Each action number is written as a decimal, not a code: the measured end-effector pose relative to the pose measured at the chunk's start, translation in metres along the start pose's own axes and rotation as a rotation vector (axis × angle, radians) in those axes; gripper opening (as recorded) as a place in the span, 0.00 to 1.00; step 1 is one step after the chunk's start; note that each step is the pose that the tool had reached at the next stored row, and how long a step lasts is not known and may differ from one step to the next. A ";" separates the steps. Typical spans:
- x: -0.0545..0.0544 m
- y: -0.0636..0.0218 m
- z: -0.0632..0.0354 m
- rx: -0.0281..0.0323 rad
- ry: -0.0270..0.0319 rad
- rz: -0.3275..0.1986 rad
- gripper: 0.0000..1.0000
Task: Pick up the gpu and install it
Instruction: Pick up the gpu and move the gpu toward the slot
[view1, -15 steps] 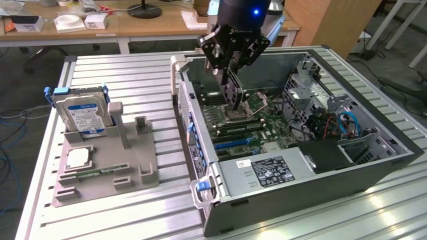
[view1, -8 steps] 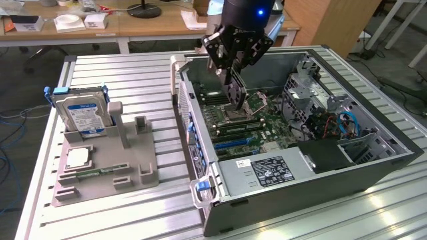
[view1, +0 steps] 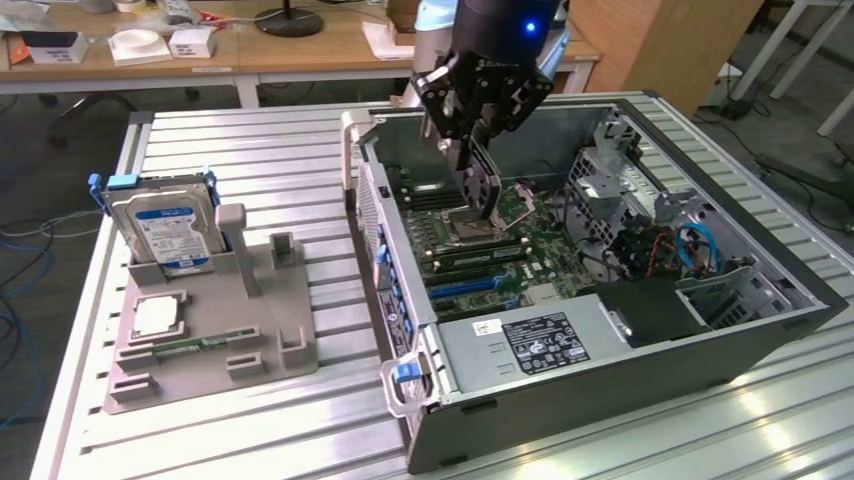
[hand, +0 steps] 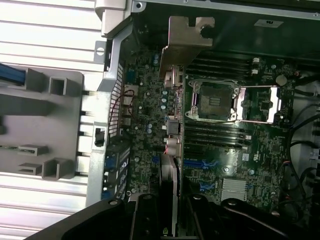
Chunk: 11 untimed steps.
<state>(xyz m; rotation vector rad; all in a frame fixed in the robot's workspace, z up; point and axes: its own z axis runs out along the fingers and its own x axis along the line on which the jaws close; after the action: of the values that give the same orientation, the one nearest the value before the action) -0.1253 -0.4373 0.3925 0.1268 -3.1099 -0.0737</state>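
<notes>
The surface (view1: 254, 150) is a big silver metal table. It is made of long flat strips with thin grooves between them. Two things sit right on it. One is a grey plastic holder (view1: 287, 345) with slots and little posts, on the exterior view's left. The other is a big dark computer case (view1: 614, 375), on the exterior view's right. It lies on its side with the open side up. The holder and the case are close beside each other. In the wrist view, the bright strips of the surface (hand: 45, 30) run under both of them.
</notes>
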 end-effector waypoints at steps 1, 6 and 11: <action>-0.001 -0.0001 0.0001 0.0001 0.0001 0.000 0.27; -0.007 -0.0006 0.0007 0.0001 0.0001 -0.002 0.27; -0.014 -0.0012 0.0013 0.0001 0.0002 -0.004 0.27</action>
<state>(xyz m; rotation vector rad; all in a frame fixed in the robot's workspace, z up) -0.1112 -0.4373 0.3907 0.1336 -3.1096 -0.0737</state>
